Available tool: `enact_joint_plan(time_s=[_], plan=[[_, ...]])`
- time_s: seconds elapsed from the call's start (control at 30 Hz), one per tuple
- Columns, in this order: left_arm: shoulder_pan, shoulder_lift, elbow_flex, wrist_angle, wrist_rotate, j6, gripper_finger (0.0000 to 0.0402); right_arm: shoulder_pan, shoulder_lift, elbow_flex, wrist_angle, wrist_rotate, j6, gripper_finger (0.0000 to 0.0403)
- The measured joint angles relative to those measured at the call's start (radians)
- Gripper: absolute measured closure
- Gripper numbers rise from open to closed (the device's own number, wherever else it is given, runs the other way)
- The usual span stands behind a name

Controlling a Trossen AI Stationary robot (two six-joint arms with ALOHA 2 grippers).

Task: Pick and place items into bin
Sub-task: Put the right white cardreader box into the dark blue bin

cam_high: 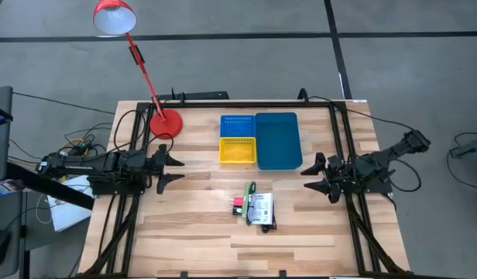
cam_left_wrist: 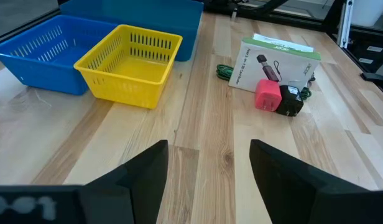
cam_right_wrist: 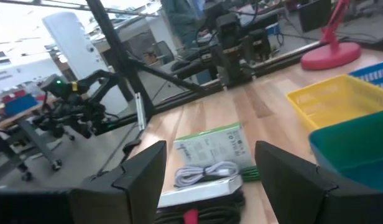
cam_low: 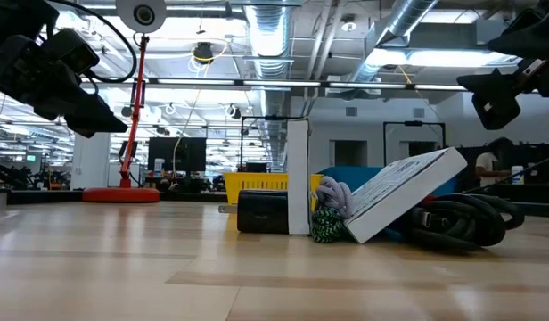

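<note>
Counter [cam_high: 184, 240]: pale wooden planks with a dark frame rail along each side.
Desk lamp [cam_high: 164, 122]: red, its round base on the far left part of the counter, its shade [cam_high: 114, 17] reaching out past the far edge.
Bins: a large blue bin [cam_high: 279, 140] at the far middle; touching its left side, a small blue basket [cam_high: 238, 125] and, nearer, a small yellow basket [cam_high: 238, 150].
Items: one tight cluster near the counter's middle, on the near side of the bins and apart from them.
White box [cam_left_wrist: 275, 57]: green-edged, printed with a dark gadget, standing upright on its edge.
Red-pink block [cam_left_wrist: 268, 95]: just left of the box, touching a small black block [cam_left_wrist: 291, 101].
Green cord [cam_left_wrist: 224, 71]: coiled beside the box.
Black cables [cam_low: 462, 221]: looped at the box's near edge.
Left end effector [cam_high: 173, 168]: fingers spread, holding nothing, at the left side, well apart from the cluster.
Right end effector [cam_high: 313, 174]: fingers spread, empty, at the right side, near the large bin's corner.
Path: bare planks lie between each arm and the cluster.
</note>
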Motion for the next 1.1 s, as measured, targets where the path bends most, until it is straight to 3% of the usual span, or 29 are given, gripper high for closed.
enact_joint_plan(time_s=[0.3,0.47,0.73,0.93,1.1], plan=[[0.0,0.0,0.0,0.0,0.0,0.0,0.0187,-0.015,0.0,0.0,0.05,0.026,0.017,0.0163],[0.0,0.0,0.0,0.0,0.0,0.0,0.0187,-0.015,0.0,0.0,0.21,0.111,0.017,0.0163],[0.0,0.0,0.0,0.0,0.0,0.0,0.0187,-0.015,0.0,0.0,0.432,0.158,-0.036,0.0163],[0.0,0.0,0.0,0.0,0.0,0.0,0.0187,-0.016,0.0,0.0,0.452,0.305,-0.08,0.0163],[0.0,0.0,0.0,0.0,0.0,0.0,0.0187,-0.016,0.0,0.0,0.45,0.316,-0.081,0.0163]])
